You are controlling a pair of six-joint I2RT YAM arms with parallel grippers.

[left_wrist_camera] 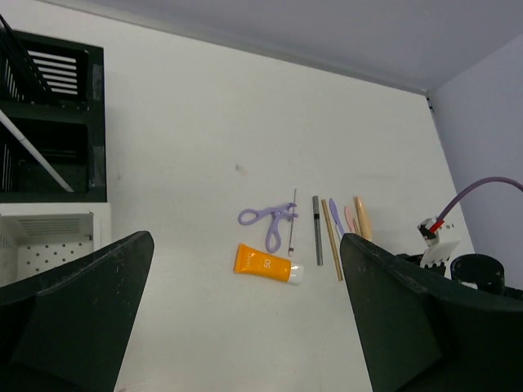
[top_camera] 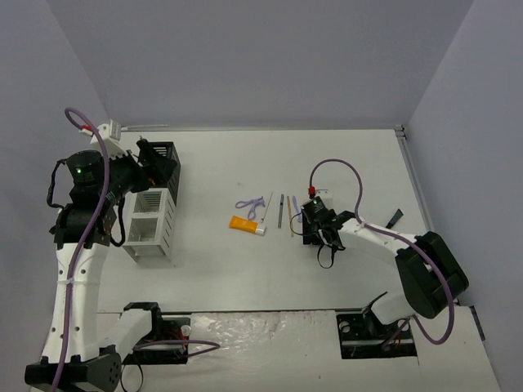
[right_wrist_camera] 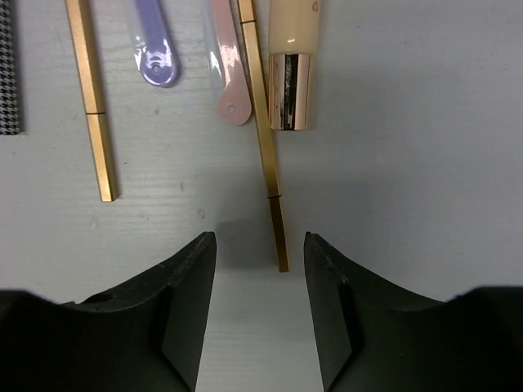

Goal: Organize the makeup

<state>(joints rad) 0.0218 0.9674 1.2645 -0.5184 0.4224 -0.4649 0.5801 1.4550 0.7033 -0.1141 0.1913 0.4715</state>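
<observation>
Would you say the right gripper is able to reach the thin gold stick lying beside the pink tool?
Probably yes: the right gripper hovers with the gold stick's near end between its open jaws, nothing covering it. The pink tool and cream tube crowd it only farther along.

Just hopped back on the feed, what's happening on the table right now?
The right gripper is down over the row of pencils, jaws apart, with the end of a thin gold stick between its fingertips, not yet pinched. The left gripper hangs open and empty near the black-and-white rack. The orange tube and purple looped tool lie on the table, untouched.
</observation>
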